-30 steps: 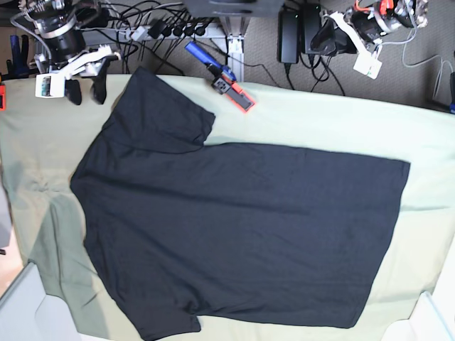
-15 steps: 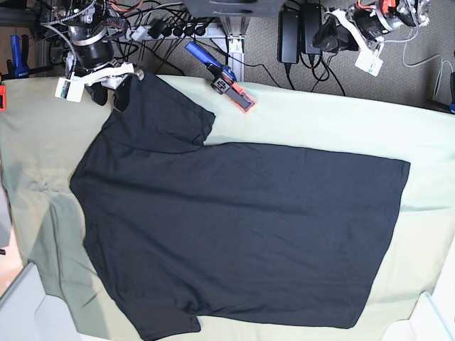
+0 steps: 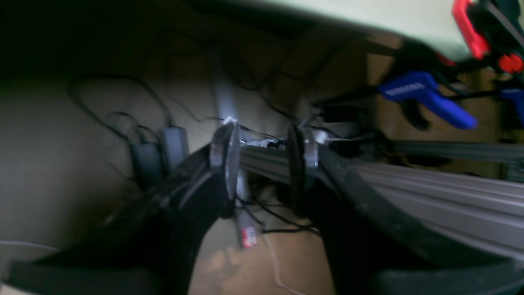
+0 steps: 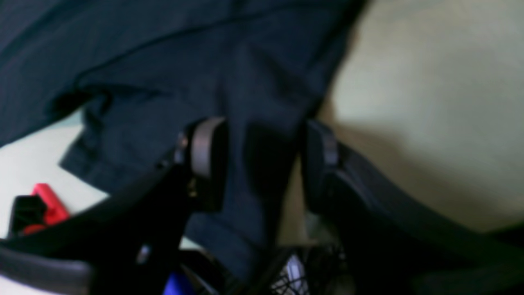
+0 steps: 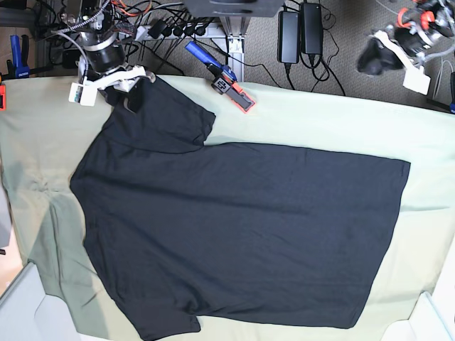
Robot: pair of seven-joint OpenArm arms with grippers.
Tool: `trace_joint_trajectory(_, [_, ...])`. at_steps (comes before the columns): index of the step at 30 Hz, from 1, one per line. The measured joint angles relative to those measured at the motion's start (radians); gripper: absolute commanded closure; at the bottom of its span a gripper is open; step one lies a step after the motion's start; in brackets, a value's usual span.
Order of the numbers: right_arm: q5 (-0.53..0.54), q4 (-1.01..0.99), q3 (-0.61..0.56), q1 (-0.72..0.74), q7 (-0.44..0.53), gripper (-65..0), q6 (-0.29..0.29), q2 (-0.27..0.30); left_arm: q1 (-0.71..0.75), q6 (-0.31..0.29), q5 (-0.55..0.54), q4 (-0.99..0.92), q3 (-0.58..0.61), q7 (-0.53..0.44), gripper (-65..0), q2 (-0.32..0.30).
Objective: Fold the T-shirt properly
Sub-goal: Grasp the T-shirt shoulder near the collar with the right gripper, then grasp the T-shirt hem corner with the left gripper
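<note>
- Left wrist view: the left gripper [image 3: 264, 164] is parted, nothing between its fingers [image 3: 223, 164], and points off the table at cables and an aluminium rail [image 3: 430, 180] below. A blue clamp [image 3: 425, 96] and the pale green cloth [image 3: 368, 14] sit at the top edge.
- Right wrist view: the right gripper [image 4: 262, 159] stands open well above the edge of the T-shirt [image 4: 163, 61] sleeve, with nothing between its fingers [image 4: 204, 151]. Green cloth [image 4: 430, 82] lies just beside.
- Base view: the T-shirt [image 5: 234, 227] lies spread flat, plain black side up, on the green cloth [image 5: 334, 121]. The right gripper [image 5: 128, 89] hangs above the far sleeve's outer corner. The left gripper [image 5: 373, 57] hangs beyond the table edge, well apart from the shirt. The clamp [image 5: 220, 74] grips the table's far edge.
</note>
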Motion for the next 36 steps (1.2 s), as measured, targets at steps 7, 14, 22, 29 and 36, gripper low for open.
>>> trace_joint_trajectory(7, [-0.042,0.0,-0.052,0.016,0.001,-29.3,0.0,-0.003,-0.08,-0.002,-0.002,0.0,-0.008,-0.004,-31.0,-0.071])
trace_joint_trajectory(14, [-0.065,0.0,-0.053,0.016,0.0,-29.3,0.0,-0.003,-0.226,-0.003,0.006,-0.074,-0.008,-0.003,-31.0,-0.095])
trace_joint_trajectory(22, [-0.068,0.0,-0.053,0.016,0.0,-29.3,0.0,-0.003,-0.432,-0.003,0.004,-0.318,-0.008,-0.004,-31.0,-0.12])
trace_joint_trajectory(29, [-0.068,0.0,-0.053,0.015,0.0,-29.3,0.0,-0.003,-0.587,-0.013,-0.03,-0.538,-0.009,-0.01,-31.0,-0.143])
trace_joint_trajectory(36, [-0.068,0.0,-0.053,0.015,0.0,-29.3,0.0,-0.003,-0.617,-0.013,-0.076,-0.571,0.012,-0.004,-31.0,-0.143])
